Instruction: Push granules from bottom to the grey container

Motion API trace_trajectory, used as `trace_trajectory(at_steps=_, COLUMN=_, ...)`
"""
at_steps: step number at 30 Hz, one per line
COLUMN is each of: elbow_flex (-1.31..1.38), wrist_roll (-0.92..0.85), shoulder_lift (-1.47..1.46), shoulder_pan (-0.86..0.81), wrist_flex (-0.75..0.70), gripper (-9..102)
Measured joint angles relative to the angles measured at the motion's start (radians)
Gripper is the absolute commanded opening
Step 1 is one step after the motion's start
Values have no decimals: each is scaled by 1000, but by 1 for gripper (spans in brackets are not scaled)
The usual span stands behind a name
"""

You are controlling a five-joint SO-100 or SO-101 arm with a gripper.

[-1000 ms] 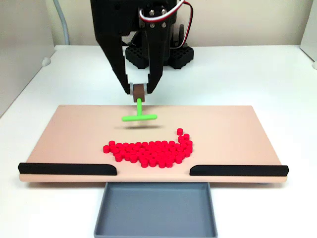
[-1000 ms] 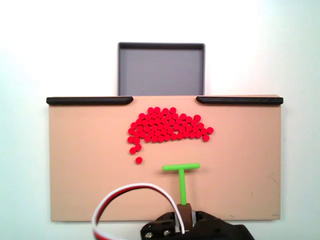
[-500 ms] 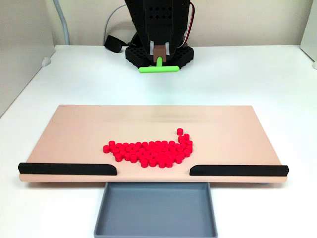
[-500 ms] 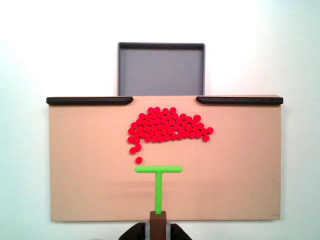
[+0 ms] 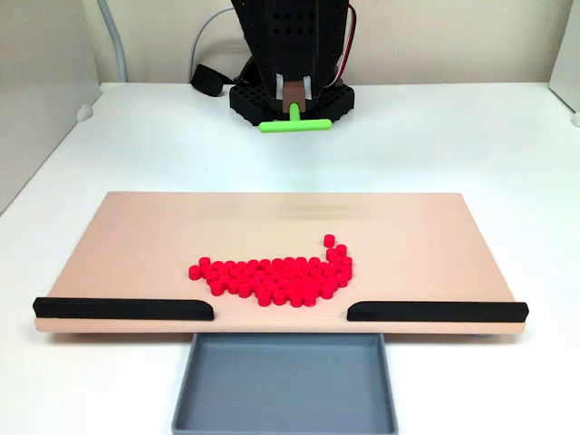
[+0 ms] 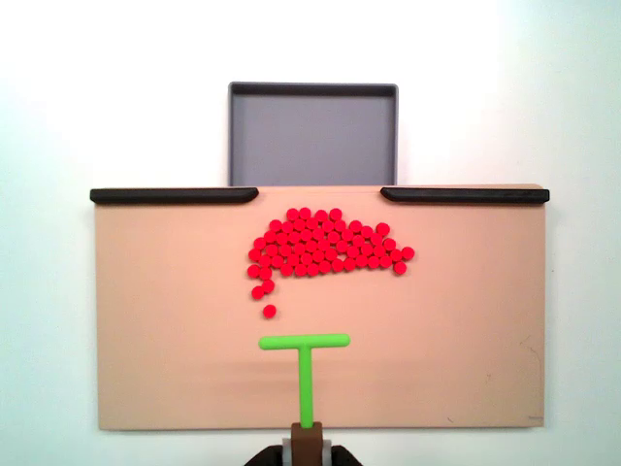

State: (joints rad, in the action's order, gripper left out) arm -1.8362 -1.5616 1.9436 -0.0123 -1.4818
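Granules [image 6: 324,240], tiny bright red plastic pellets, sit between the green T-shaped pusher [image 6: 305,363] clamped in the gripper [image 6: 308,445] and the blue-grey rectangular tray [image 6: 312,136] straight ahead.

Black perforated arm [image 5: 292,36], red and white cables [image 5: 348,41]

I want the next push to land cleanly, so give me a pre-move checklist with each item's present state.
1. Green T-shaped pusher held in the gripper: ok, its stem runs into the fingers.
2. Crossbar behind the granules, away from the grey container: ok.
3. Crossbar touching the beige board: not ok; in a fixed view it hangs high above the table.
4. Gap between the black strips open: ok.
5. Container empty: ok.
6. Stray granule within the crossbar's path: ok, near its left end.
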Motion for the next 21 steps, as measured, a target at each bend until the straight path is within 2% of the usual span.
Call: trace_trajectory(at_steps=21, elbow_flex=0, wrist_roll=8, shoulder_lift=-5, shoulder_pan=-28, wrist_flex=0, gripper=0)
